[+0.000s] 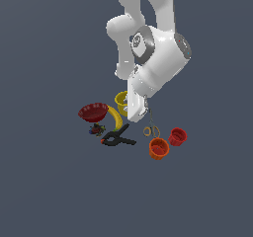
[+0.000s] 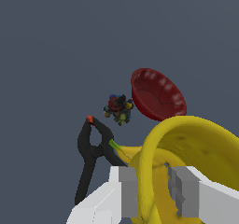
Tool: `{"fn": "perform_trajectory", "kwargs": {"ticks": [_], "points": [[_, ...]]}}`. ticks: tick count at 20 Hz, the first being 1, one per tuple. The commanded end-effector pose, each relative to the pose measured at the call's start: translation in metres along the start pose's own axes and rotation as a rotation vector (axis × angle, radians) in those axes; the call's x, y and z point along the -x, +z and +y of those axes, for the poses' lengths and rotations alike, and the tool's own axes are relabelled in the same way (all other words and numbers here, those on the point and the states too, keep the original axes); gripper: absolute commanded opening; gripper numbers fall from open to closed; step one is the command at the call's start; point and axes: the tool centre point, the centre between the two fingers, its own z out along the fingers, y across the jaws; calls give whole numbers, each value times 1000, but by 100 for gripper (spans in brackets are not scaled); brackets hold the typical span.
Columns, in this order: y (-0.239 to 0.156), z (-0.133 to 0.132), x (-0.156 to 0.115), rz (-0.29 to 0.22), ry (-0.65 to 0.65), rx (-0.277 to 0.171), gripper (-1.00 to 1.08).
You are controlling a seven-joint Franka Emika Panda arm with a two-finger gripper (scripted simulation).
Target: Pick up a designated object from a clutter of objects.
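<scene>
The yellow cup [image 1: 121, 100] stands behind the banana [image 1: 116, 117], half hidden by my hand in the exterior view. In the wrist view the cup [image 2: 196, 143] fills the near corner. My gripper [image 2: 154, 190] straddles its rim wall, one finger [image 2: 127, 190] outside and one inside, with a gap between the inside one and the wall. In the exterior view the gripper [image 1: 132, 113] is low over the clutter, at the cup's near side. I cannot tell whether the cup is off the floor.
Dark red bowl [image 1: 93, 112] [image 2: 156, 94] is at the exterior view's left of the cup. Toy [image 1: 96, 129] [image 2: 119, 108] and black clamp [image 1: 117, 138] [image 2: 91, 157] lie in front. Scissors [image 1: 151, 130], orange cup [image 1: 158, 148] and red cup [image 1: 177, 137] lie to the right.
</scene>
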Motion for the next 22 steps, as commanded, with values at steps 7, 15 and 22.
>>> {"fn": "perform_trajectory", "kwargs": {"ticks": [7,15,22], "points": [[-66,-25,-44,-1,1,0,-100],[-123,-48,-78,-2,-2,-3,-100],[-164,-66,-103,-2,-5,-4,-100]]}}
